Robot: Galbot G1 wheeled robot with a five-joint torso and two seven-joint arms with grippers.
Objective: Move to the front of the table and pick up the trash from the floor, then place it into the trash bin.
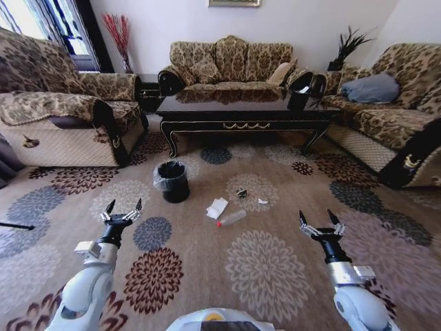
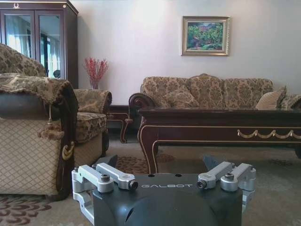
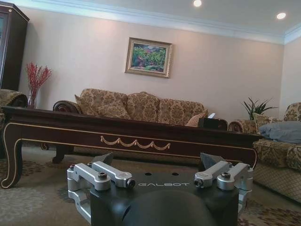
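The trash bin (image 1: 172, 181) stands on the floor (image 1: 207, 276) ahead of the left end effector (image 1: 124, 209), slightly to its right. The trash (image 1: 231, 218) lies between both end effectors, ahead of them and left of the right end effector (image 1: 320, 221). The counter (image 1: 244, 110) stands beyond, sofas behind and beside it.
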